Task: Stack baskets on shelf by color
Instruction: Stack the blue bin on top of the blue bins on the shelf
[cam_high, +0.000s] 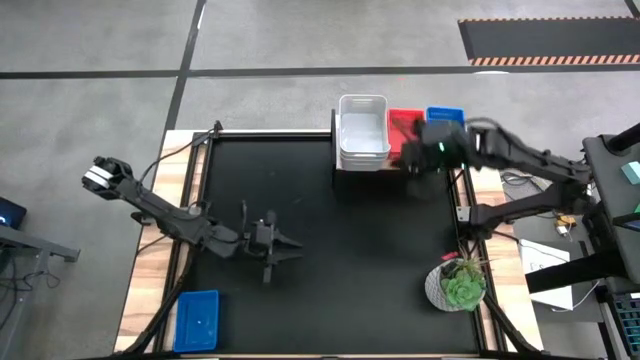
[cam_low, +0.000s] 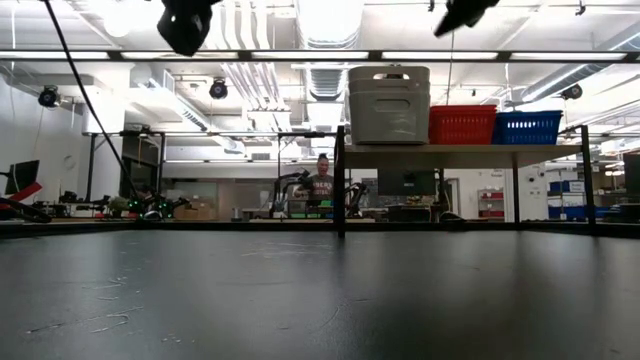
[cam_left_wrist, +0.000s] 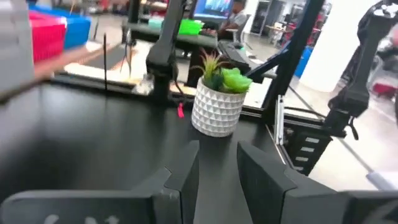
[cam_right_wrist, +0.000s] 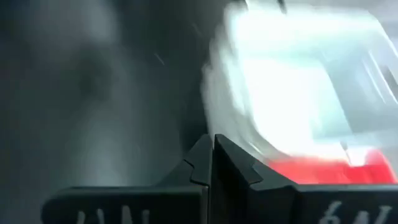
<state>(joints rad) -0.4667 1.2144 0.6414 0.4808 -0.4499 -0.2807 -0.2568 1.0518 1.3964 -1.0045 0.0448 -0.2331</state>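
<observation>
Baskets (cam_high: 363, 130) stacked on shelf (cam_low: 460, 155), right gripper (cam_high: 413, 160) beside them, jaws together, left gripper (cam_high: 290, 245) jaws narrowly apart

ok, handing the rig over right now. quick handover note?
Left gripper: high over mid-table, jaws slightly open, empty.
Right gripper: jaws shut, empty, up at the shelf by the red stack.
On the shelf, side by side: white baskets, stacked; red baskets; blue baskets. How many red and blue are stacked cannot be counted.
One blue basket sits on the table's near left corner, nearer the left arm.
The plant pot is not part of the job.
Left: that blue basket goes onto the blue stack.
</observation>
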